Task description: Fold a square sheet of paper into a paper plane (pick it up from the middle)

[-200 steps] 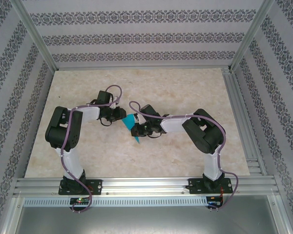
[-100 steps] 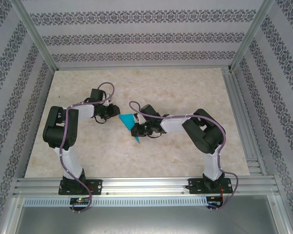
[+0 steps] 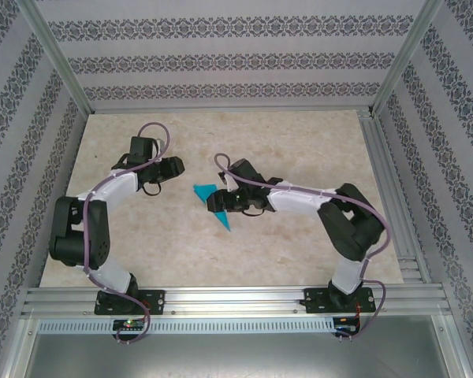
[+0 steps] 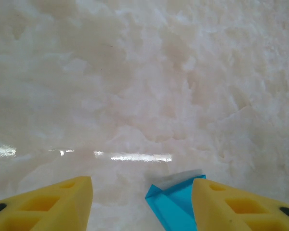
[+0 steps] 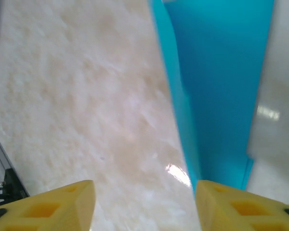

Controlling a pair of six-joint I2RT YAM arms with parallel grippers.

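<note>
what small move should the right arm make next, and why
Probably draw the right gripper back from the paper plane. Its jaws stand open, and the folded plane lies on the table close by its fingers, not held. The left gripper is open and apart from it.

A pale, glossy marble-patterned table (image 3: 299, 142) catches bright streaks of light. Walls (image 3: 221, 59) papered in grey ornamental bands enclose it left, right and far, with aluminium posts (image 3: 54, 59) at the far corners and aluminium rails (image 3: 236, 298) along the near edge.
</note>
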